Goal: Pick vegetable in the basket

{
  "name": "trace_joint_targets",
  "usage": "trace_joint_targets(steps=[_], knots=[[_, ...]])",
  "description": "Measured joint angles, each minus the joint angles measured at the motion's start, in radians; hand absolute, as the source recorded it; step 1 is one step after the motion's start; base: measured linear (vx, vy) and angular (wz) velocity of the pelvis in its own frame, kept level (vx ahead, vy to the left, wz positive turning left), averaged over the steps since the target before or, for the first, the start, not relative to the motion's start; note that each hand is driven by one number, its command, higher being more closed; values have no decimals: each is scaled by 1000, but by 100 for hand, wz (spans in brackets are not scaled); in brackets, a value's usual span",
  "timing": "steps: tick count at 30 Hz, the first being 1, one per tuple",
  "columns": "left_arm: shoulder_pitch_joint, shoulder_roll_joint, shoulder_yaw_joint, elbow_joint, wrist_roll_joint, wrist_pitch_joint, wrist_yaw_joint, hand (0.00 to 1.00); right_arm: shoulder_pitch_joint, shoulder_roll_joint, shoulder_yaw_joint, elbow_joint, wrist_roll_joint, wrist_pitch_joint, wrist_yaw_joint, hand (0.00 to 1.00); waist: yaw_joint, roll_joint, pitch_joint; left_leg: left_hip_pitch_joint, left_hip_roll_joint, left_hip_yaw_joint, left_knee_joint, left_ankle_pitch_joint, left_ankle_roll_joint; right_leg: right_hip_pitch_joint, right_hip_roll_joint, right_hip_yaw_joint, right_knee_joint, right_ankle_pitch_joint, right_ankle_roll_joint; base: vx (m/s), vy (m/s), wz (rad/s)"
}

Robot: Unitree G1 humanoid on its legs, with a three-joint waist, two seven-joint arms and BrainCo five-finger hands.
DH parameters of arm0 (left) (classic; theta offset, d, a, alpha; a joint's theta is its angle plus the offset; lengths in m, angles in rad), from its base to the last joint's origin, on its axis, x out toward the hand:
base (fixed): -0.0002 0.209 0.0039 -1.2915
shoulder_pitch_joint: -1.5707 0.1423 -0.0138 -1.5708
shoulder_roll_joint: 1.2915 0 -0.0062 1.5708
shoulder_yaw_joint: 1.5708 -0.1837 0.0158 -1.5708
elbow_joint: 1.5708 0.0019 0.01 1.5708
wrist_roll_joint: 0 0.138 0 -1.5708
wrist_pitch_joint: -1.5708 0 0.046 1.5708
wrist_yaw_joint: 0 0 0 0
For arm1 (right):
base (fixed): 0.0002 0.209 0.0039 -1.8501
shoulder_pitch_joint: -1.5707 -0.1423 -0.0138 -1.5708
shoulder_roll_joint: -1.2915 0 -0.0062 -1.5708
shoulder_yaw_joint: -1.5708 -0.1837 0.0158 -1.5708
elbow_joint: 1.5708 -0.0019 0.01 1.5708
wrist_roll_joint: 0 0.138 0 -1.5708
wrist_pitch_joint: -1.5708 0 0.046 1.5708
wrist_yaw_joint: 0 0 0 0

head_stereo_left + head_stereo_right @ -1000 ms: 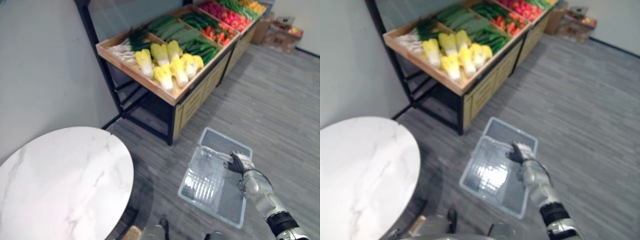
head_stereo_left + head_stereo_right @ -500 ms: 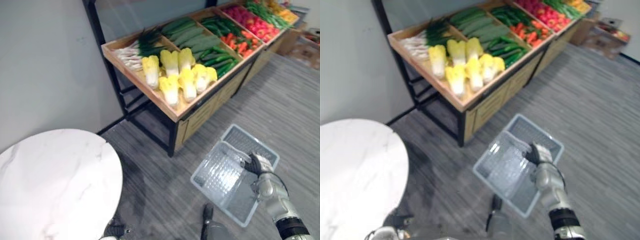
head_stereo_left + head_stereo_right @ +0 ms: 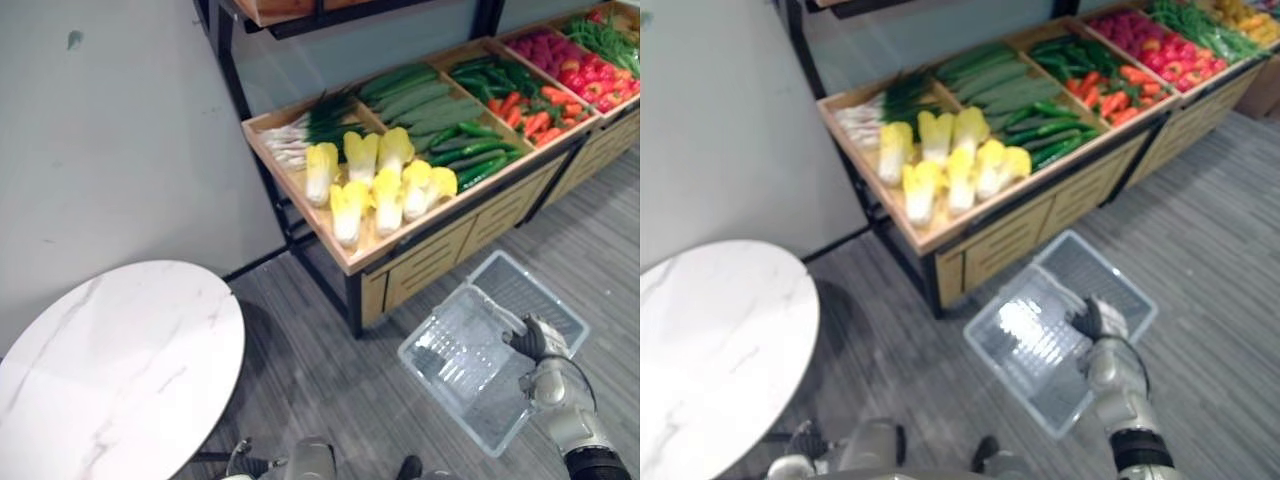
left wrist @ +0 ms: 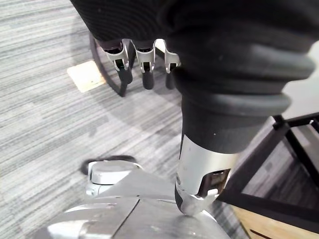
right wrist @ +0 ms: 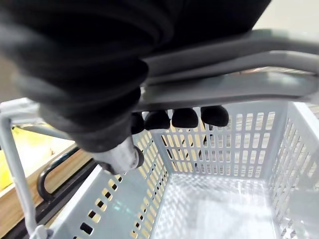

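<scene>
My right hand (image 3: 541, 341) is shut on the handle (image 5: 239, 74) of a light grey plastic basket (image 3: 450, 352), which hangs well above the floor in front of the vegetable stand. In the right wrist view my fingertips (image 5: 185, 117) curl under the handle, and the basket (image 5: 219, 209) holds nothing. Pale yellow cabbages (image 3: 385, 185) lie in the stand's nearest wooden tray (image 3: 420, 240), up and to the left of the basket. My left hand (image 4: 144, 64) hangs open over the grey floor.
Behind the cabbages lie leeks (image 3: 300, 140) and cucumbers (image 3: 420, 95); further right are green peppers (image 3: 480, 150), carrots (image 3: 530, 110) and red peppers (image 3: 585, 75). A round white marble table (image 3: 110, 370) stands at my left. A black metal frame (image 3: 235, 70) rises behind the stand.
The whole picture has shifted, so the camera has moved; the stand now sits closer and more central. The basket stays in my right hand.
</scene>
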Motion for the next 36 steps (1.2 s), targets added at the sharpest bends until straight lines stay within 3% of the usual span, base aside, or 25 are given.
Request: trace_joint_targets(steps=[1, 3, 7, 11, 12, 13, 15, 17, 18, 19, 22, 24, 25, 27, 28, 29, 30, 31, 32, 34, 36], knots=[[9, -2, 0, 1, 0, 2, 0, 0, -1, 0, -5, 16, 0, 0, -3, 100, 5, 12, -4, 20, -16, -19, -89, 86, -10, 1, 2, 8, -5, -4, 9, 142, 132, -7], [17, 1, 2, 8, 1, 2, 2, 0, 0, 1, -5, 47, 0, 1, -3, 100, 4, 7, -1, 50, -32, -22, -135, 142, -5, 28, -3, 9, -26, -6, 32, 133, 88, 8], [23, 1, 24, 21, 8, 3, 0, 0, -4, 1, -7, 77, -1, 1, -3, 100, 11, 3, 1, 63, -51, 10, -49, 97, 39, 75, -23, 39, -60, 15, 58, 143, 83, -10], [20, 2, 32, 21, 10, 2, 0, 0, -3, 1, -24, 104, 3, -4, -4, 100, 4, -4, 1, 100, -84, 38, -56, 49, 49, 71, -66, 83, -3, -37, 104, 92, 92, -17], [24, 2, 31, 25, 10, 3, -1, 0, 2, 3, -34, 140, 4, -3, -3, 100, 4, -27, 2, 112, -110, 47, -57, 26, 62, 58, -100, 90, 48, -85, 141, 71, 131, -9], [27, 3, 30, 32, 10, 3, -1, 0, 7, 5, -42, 159, 4, -1, -3, 100, 5, -33, -5, 130, -117, 48, -62, 15, 65, 51, -118, 97, 83, -106, 162, 127, 104, -18], [41, 12, 5, 39, 10, 3, -1, 0, 16, 8, -51, 205, 3, 7, -1, 100, -5, -34, -6, 170, -124, 64, -87, 2, 79, -68, -147, 178, 376, -89, 204, 145, 110, -17], [39, 33, -4, 38, 8, 3, -1, 0, 18, 18, -52, 231, 6, 10, 1, 100, -12, -48, -1, 207, -121, 60, -105, 4, 87, -139, -154, 214, 528, -25, 184, 185, 125, 0], [39, 48, -12, 38, 8, 4, -1, 0, 18, 25, -53, 241, 6, 22, 2, 100, -19, -49, 1, 241, -114, 58, -112, 10, 99, -176, -160, 222, 620, 40, 167, 230, 96, 10], [42, 57, -18, 37, 8, 3, 0, 0, 23, 30, -53, 246, 6, 29, 1, 100, -30, -53, 3, 265, -102, 56, -113, 3, 110, -194, -171, 207, 681, 53, 143, 167, 62, 13], [27, 64, -5, 31, 7, 3, -1, 0, 13, 32, -87, 253, 8, 26, 1, 100, -42, -59, 6, 299, -81, 50, -131, 0, 114, -201, -170, 154, 592, -3, 87, 148, 30, 10], [26, 55, 10, 18, 7, -3, -1, 0, -3, 32, -109, 258, 9, 25, -2, 100, -51, -54, 8, 302, -64, 39, -132, 0, 113, -196, -153, 153, 487, -2, 87, 140, -45, 9], [23, 55, 16, 17, 7, -4, -1, 0, -9, 32, -114, 259, 16, 25, -4, 100, -52, -47, 11, 301, -48, 36, -131, -1, 110, -192, -140, 178, 355, 5, 96, 182, -104, 5], [22, 55, 19, 18, 9, -4, -1, 0, -13, 32, -114, 259, 32, 24, -5, 100, -52, -52, 8, 300, -39, 34, -130, -9, 97, -192, -137, 201, 272, 15, 101, 171, -141, 1], [22, 54, 18, 21, 9, -3, 0, 0, -13, 36, -114, 259, 34, 24, -4, 100, -51, -55, 8, 300, -30, 30, -127, -25, 72, -193, -143, 232, 185, 27, 117, 200, -226, 3], [23, 56, 18, 21, 9, -3, 0, 0, -13, 51, -121, 259, 37, 25, -4, 100, -51, -68, 9, 306, -26, 28, -125, -36, 45, -190, -150, 258, 138, 49, 124, 246, -332, 8], [28, 74, 18, 22, 9, -3, 0, 0, -8, 72, -122, 259, 37, 26, -4, 100, -51, -93, 6, 315, -33, 22, -123, -54, 9, -180, -161, 276, 117, 126, 125, 203, -332, 15], [31, 88, 18, 22, 9, -3, -1, 0, 0, 85, -122, 259, 36, 27, -3, 100, -51, -116, 6, 322, -41, 14, -121, -63, -8, -164, -172, 275, 107, 155, 136, 165, -398, 11], [22, 77, 21, 37, 9, -2, 0, 0, 6, 90, -123, 267, 36, 31, 3, 100, -42, -102, 10, 325, -16, 5, -106, -85, -44, -134, -151, 255, 79, 83, 153, 119, -391, 10], [29, 28, 18, 42, 9, -3, -4, 0, 8, 68, -131, 267, 35, 35, 3, 100, -48, -41, -7, 310, 73, -2, -107, -85, -82, -123, -67, 212, 49, 72, 126, 146, -381, 4], [29, 15, 17, 43, 9, -3, -5, 0, 9, 66, -131, 266, 38, 34, 3, 100, -52, -18, -18, 310, 123, -10, -130, -61, -118, -124, -19, 187, 50, 62, 92, 149, -286, 12]])
